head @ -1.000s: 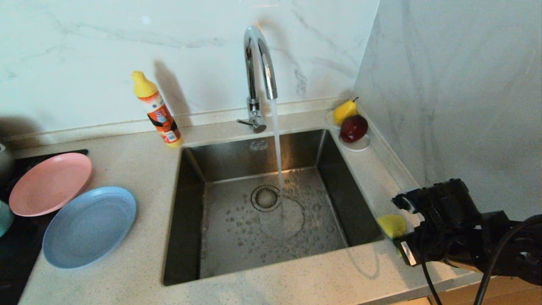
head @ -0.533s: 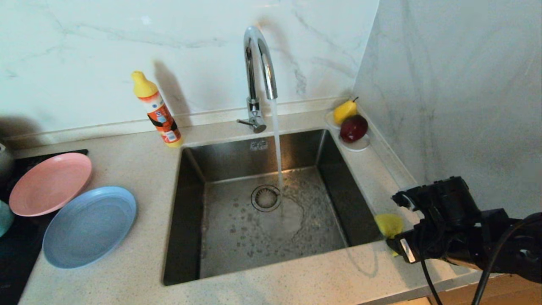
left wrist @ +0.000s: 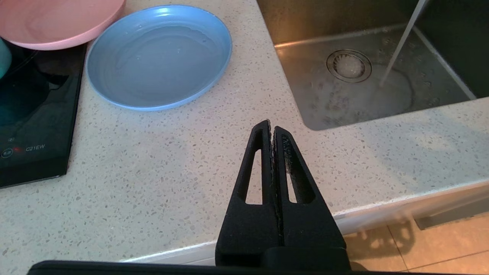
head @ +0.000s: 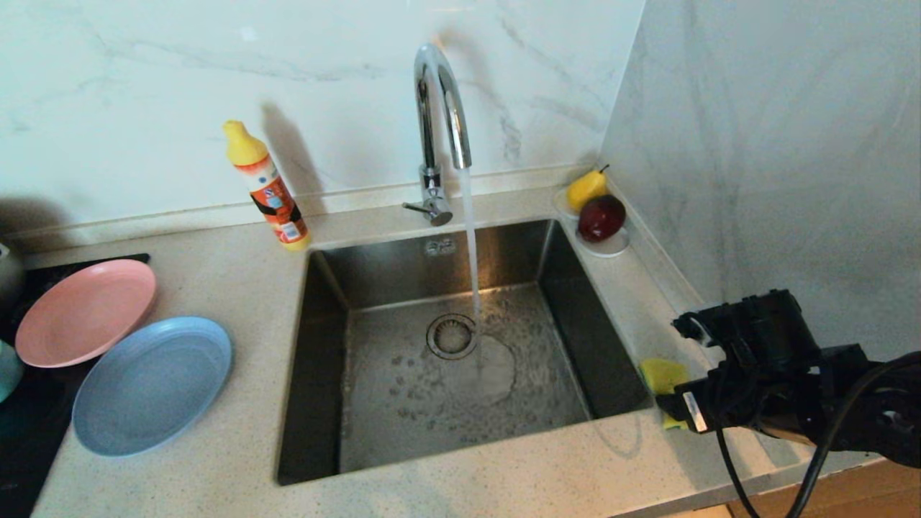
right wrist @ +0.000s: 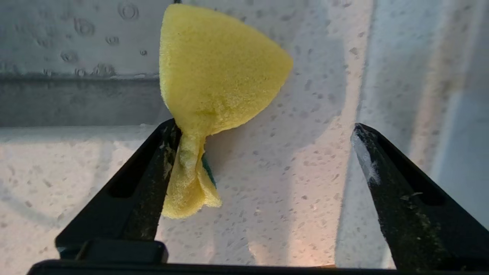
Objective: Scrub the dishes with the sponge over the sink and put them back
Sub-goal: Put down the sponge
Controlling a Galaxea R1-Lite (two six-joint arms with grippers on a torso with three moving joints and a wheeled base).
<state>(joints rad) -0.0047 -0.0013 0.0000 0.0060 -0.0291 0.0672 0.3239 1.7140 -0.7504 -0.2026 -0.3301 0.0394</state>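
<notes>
The yellow sponge (head: 660, 375) lies on the counter at the sink's right rim. My right gripper (head: 676, 374) stands open around it. In the right wrist view the crumpled sponge (right wrist: 214, 76) touches only one finger (right wrist: 153, 172), and the right gripper (right wrist: 264, 128) has a wide gap to the other finger. The pink plate (head: 86, 311), light-blue plate (head: 152, 385) and the edge of the teal bowl (head: 6, 368) sit on the left. Water runs from the tap (head: 439, 93) into the sink (head: 316, 360). My left gripper (left wrist: 271, 128) is shut and parked over the counter's front, near the blue plate (left wrist: 158, 57).
An orange bottle with a yellow cap (head: 268, 188) stands behind the sink's left corner. A white saucer (head: 608, 248) with a pear and a red fruit sits at the back right. A black hob (head: 29, 432) lies under the plates. A marble wall rises close beside the right arm.
My right gripper's jaws have opened wide and let go of the sponge, which now rests flatter on the counter by the sink's rim. The left arm has not moved.
</notes>
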